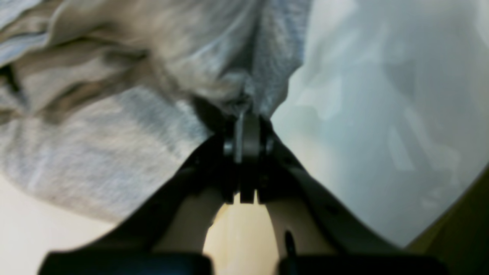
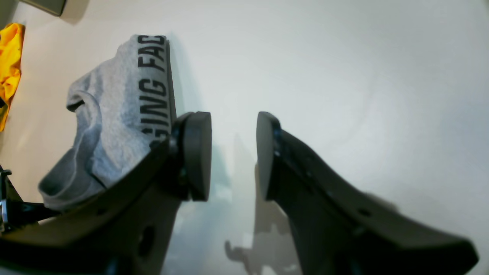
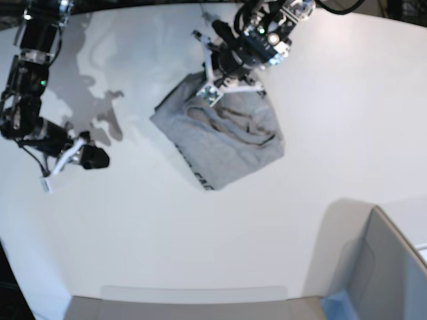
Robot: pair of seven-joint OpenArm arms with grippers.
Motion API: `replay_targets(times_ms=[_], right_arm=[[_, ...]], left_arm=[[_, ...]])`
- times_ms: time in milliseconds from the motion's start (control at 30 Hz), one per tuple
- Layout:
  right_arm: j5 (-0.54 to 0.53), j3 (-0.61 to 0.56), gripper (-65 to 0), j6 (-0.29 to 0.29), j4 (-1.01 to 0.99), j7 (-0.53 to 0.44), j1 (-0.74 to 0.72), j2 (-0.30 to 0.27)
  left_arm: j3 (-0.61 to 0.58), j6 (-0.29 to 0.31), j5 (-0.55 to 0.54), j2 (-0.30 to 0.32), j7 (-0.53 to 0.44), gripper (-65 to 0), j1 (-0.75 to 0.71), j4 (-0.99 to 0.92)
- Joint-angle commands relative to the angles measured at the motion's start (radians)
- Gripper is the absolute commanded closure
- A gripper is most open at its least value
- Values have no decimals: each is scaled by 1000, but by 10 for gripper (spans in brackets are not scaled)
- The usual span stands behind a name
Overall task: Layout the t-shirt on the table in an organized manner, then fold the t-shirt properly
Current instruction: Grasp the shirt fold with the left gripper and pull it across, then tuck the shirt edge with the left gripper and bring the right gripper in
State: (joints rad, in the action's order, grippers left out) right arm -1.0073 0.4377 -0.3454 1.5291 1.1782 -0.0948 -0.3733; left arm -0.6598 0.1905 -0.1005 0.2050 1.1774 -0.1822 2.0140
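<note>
1. Two arms on the job, and only one is busy: the left gripper (image 1: pixel 244 114) is clamped tight on a pinch of the t-shirt (image 3: pixel 223 137), fabric bunched right into its closed tips.
2. That t-shirt sits on the table (image 3: pixel 200 247) toward the far middle, folded over on itself into a compact, rumpled block, black lettering (image 2: pixel 154 86) running along one edge.
3. Over on the other side, the right gripper (image 2: pixel 233 152) hangs above bare tabletop, well apart from the cloth, jaws standing parted with nothing between them.
4. Judging by the creases and doubled layers, this looks like the folding stage, with the left arm carrying a held edge across the pile.
5. Next move, I'd say: set that pinched edge down square on the layers below, then let go cleanly so it doesn't drag.
6. A grey bin (image 3: pixel 383 267) waits at the near corner, and something yellow (image 2: pixel 9 57) lies beyond the shirt.
</note>
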Motion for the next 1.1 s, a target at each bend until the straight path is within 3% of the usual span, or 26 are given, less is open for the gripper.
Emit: replay_targets(times_ms=[0,167,333,633,867,1067], right_arm=[[-23,5,-193,-11,15,-22,-21,-19],[-23,5,-193,-11,15,-22,-21,-22],[-23,3,-193,-11,17,-22,-21,-22],[-23,13,-193,-11,124,-22,-55,-42],[-18,33,-193,-4,244,-19,-110,-76],[153,16,-193,-10,112,-21,-69,13]], left_arm=[[2,-1,3,0,-12,0,0,20],[56,-1,2,-8,-23,0,-83,3],[160,-1,-3,-9,-133,0,-130,17],[166,-1,-5,-11,-141,-256,-130,18],[105,-1,-5,-11,-143,-278,-112,18],[107,-1,-5,-11,-143,-280,-104,18]])
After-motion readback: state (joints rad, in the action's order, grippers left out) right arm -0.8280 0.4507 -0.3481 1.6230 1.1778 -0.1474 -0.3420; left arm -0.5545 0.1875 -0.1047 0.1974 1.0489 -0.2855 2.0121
